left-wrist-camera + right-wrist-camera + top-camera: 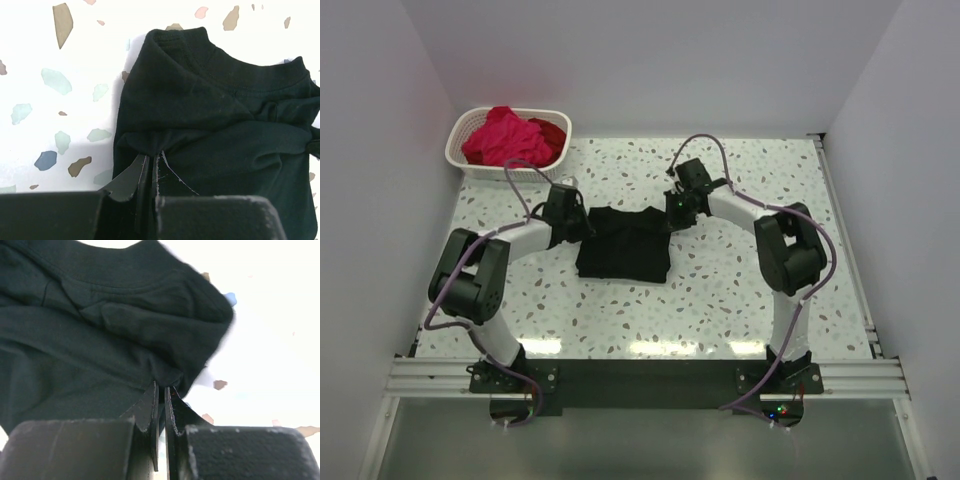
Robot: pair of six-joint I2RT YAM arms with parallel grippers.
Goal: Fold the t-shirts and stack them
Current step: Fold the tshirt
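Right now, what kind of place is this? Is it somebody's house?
Probably a robot test booth, not a house. Plain white walls box in a speckled table, the left arm and right arm are bolted to a metal rail at its edge, and a black shirt lies between them.

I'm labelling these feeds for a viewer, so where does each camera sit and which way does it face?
Top external: above and behind the arms, facing down at the table, black shirt and basket of pink shirts; both arms and bases show.
Left wrist: on the left arm, facing along the left gripper, shut on the shirt's edge near the collar.
Right wrist: on the right arm, facing along the right gripper, shut on the shirt's opposite edge.
Shared: both wrist views see the collar.
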